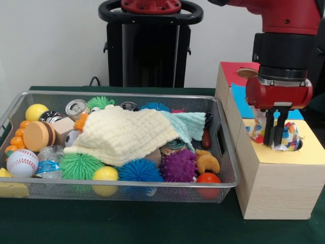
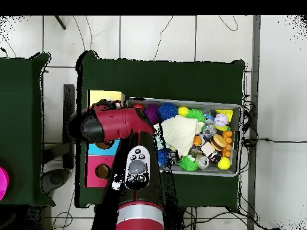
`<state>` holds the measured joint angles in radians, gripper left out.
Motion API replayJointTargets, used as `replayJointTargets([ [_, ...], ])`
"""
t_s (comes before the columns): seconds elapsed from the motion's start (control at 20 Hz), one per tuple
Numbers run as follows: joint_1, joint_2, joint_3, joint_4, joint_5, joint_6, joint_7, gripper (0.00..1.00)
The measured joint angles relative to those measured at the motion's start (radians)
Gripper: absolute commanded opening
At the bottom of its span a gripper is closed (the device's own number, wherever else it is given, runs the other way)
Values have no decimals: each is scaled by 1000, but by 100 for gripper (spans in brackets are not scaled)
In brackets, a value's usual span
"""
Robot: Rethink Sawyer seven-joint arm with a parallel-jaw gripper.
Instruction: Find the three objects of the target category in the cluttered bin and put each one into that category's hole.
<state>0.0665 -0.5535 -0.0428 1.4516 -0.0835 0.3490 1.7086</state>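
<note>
Front view puts the gripper (image 1: 274,133) at the right of the frame, directly over the yellow-topped box (image 1: 277,180), its two dark fingers closed on the small white dotted cloth (image 1: 287,134). That cloth hangs bunched at the hole (image 1: 298,145), partly down into it by the look of things, though the opening itself is mostly hidden behind the fabric.

By my reading, the first of three cloths is at the point of delivery but not yet let go; none is shown to be already inside. Two remain in the wire mesh bin (image 1: 122,186) at centre left: one cream waffle-weave cloth (image 1: 122,134) spread across the top of the clutter, and one pale teal waffle-weave cloth (image 1: 190,124) tucked under its right edge.

Counting what shows: three cloths in all, one in the grip and two in the bin. Three coloured box tops stand in a row at the right, red farthest, blue in the middle, yellow nearest. Spiky rubber balls number at least five visible: two green, two blue, one purple (image 1: 179,165).

Overhead view has the arm covering the boxes, so it adds little.
</note>
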Motion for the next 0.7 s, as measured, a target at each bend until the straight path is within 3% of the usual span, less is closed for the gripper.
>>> replayJointTargets([
  [0.7, -63, -2, 68, 9, 16, 1, 0, 0],
])
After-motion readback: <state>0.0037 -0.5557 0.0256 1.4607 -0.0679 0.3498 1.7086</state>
